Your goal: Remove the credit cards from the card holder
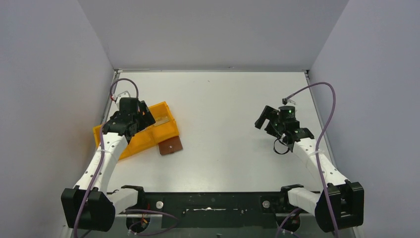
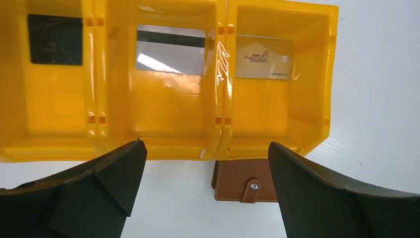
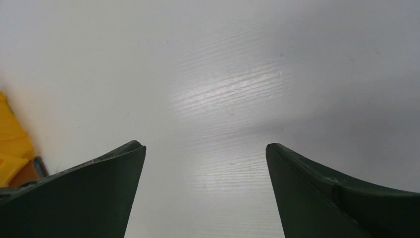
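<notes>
A flat white counter (image 1: 228, 109) fills the floor of a booth with plain grey walls (image 1: 54, 74) on three sides. On its left part lies a long orange plastic tray (image 1: 169, 131) with three compartments side by side, set at a slant to the counter's edges.

Two white jointed arms rise from the near edge. The left arm (image 1: 106, 153) reaches over the tray, and its black two-fingered left hand (image 2: 207, 145) hangs above the tray's near wall, released, fingers spread wide with nothing between them. The right arm (image 1: 317, 158) stands well apart on the other side. Its right hand (image 3: 205, 146) is also released and gaping, over bare counter, grasping nothing. Only a sliver of the tray shows at the left edge of the right wrist view.

The small flat brown leather card holder (image 2: 240, 178) lies folded shut on the counter, just beside the tray's outer wall below one end compartment. The left wrist view partly hides it behind one finger.

The three thin rectangular credit cards are out of it, one per compartment, each lying at the far end as the left wrist camera sees them. The black card (image 2: 54, 39) is on the left, the silvery grey card (image 2: 171, 52) with a dark stripe is in the middle, and the tan-gold card (image 2: 262, 58) is on the right.

Smallest is the brown snap tab (image 2: 252, 190) with a silvery stud, lying over the card holder's near edge.
</notes>
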`<state>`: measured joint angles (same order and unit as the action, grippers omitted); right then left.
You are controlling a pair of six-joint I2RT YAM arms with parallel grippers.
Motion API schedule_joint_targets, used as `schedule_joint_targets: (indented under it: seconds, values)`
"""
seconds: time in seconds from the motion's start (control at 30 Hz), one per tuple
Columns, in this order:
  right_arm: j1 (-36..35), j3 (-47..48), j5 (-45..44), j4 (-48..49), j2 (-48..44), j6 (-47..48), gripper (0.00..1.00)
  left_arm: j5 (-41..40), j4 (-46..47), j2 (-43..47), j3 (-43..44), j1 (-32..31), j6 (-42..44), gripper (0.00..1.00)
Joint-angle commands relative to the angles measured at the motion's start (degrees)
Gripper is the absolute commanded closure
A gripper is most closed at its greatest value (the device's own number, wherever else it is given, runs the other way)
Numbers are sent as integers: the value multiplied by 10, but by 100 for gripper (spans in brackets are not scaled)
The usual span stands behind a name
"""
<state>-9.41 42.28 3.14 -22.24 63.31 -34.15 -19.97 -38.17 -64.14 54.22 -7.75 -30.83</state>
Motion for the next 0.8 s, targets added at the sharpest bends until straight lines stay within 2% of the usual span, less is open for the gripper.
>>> schedule_joint_targets:
  seconds: [0.0, 0.2, 0.4, 0.77]
  values:
    - [-2, -3, 62, 56, 0, -21, 2, 142, 83, -19, 3, 32, -12, 3]
    - [-3, -8, 88, 71, 7, -31, 2, 210, 130, -74, 20, 49, -27, 5]
    - [-6, -10, 95, 71, 13, -39, 2, 183, 146, -135, 40, 55, -37, 8]
    - [-10, -11, 89, 63, 20, -39, 2, 189, 174, -232, 65, 60, -1, 9]
